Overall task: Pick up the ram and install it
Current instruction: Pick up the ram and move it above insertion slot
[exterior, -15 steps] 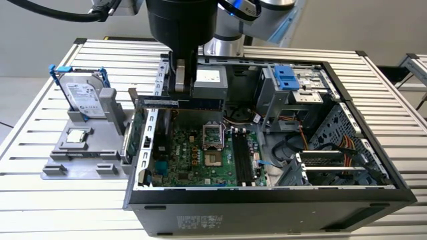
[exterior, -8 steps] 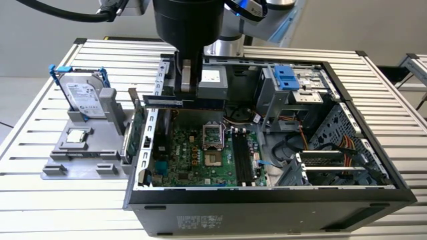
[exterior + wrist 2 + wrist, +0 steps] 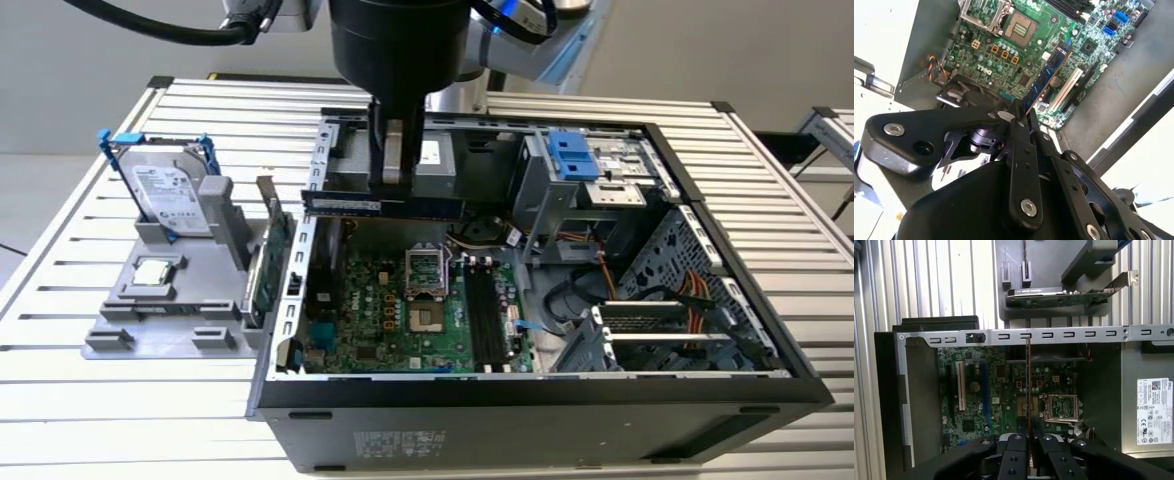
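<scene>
Above the open computer case, I find the gripper hanging over the motherboard. Its jaws are clamped on the ram. In the exterior view the stick is gripped near its middle, with its long edge level and crosswise to the fingers, clear of the board below. In the first wrist view the ram shows edge-on as a thin line between the two black fingers. It runs from the case wall towards the processor socket and passes just beside it. In the second wrist view the ram projects from the fingertips over the green board. I record it as not seated: the memory slots lie on the board, to the exterior view's right of the socket and well below the stick. Outside the case, on the exterior view's left, a grey fixture stands on the slatted table. It carries a hard drive with blue clips, stood upright, and a green expansion card on edge next to the case wall.
</scene>
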You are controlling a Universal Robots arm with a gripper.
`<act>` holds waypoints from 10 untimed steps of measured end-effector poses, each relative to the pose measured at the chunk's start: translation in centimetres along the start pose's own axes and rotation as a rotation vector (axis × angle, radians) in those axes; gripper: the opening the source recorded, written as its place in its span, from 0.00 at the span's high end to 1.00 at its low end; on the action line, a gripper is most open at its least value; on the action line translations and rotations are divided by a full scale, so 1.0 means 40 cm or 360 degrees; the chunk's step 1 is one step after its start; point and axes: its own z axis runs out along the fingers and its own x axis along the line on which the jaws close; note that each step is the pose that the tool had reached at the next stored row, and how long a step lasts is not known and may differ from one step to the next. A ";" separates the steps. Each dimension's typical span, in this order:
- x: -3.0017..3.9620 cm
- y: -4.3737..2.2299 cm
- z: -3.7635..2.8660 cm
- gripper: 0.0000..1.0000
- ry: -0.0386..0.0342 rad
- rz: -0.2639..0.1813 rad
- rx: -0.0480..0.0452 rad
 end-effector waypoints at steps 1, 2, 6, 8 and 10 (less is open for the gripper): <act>0.000 -0.003 0.000 1.00 0.0000 0.0001 0.0000; 0.000 -0.007 0.000 1.00 0.0000 0.0002 0.0000; -0.001 -0.021 0.000 1.00 0.0000 0.0005 0.0000; -0.002 -0.028 0.000 1.00 0.0000 0.0007 0.0000; -0.002 -0.034 0.000 1.00 0.0000 0.0009 -0.0001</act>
